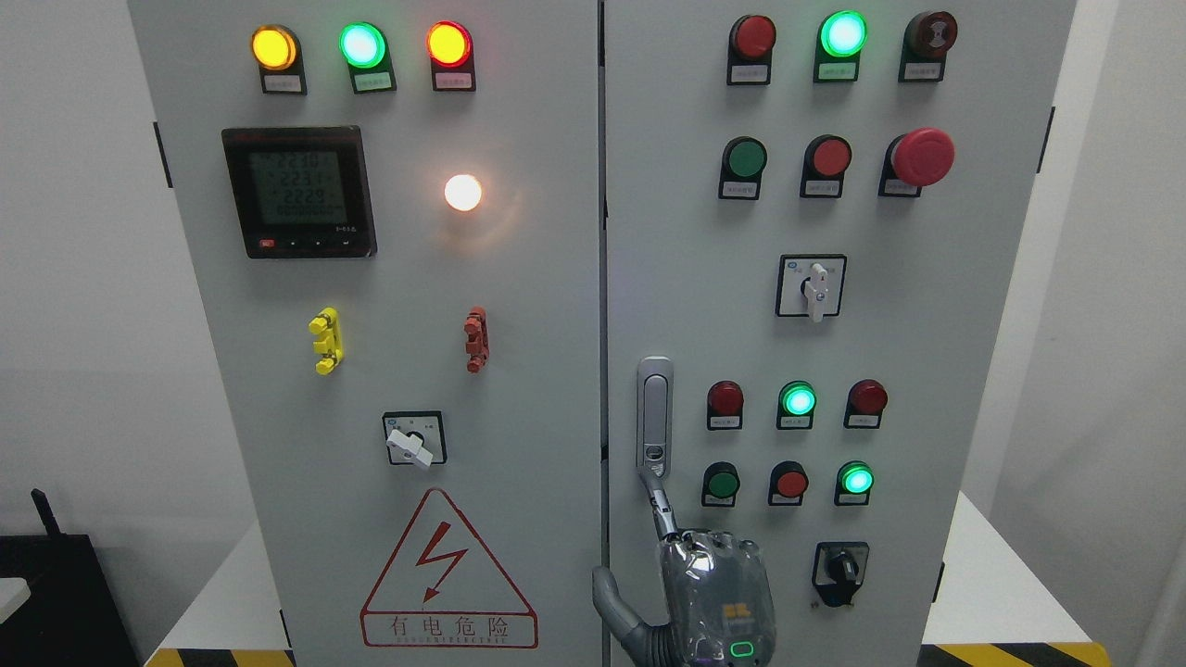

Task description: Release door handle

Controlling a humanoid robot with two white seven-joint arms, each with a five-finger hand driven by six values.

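The silver door handle [654, 412] sits upright and flush in its housing at the left edge of the cabinet's right door [686, 278]. My right hand [715, 593] comes up from the bottom edge just below it, back of the hand toward the camera. Its index finger [656, 500] points straight up, with the tip at the lower end of the handle by the lock. The thumb [611, 602] sticks out to the left over the gap between the doors. The other fingers are hidden behind the hand. Nothing is grasped. The left hand is out of view.
Both grey cabinet doors are closed, with the seam [602, 278] running down the middle. Lamps, push buttons and a rotary switch [839, 565] stand right of the hand. The left door carries a meter [299, 192], a selector switch [412, 443] and a red warning triangle [447, 574].
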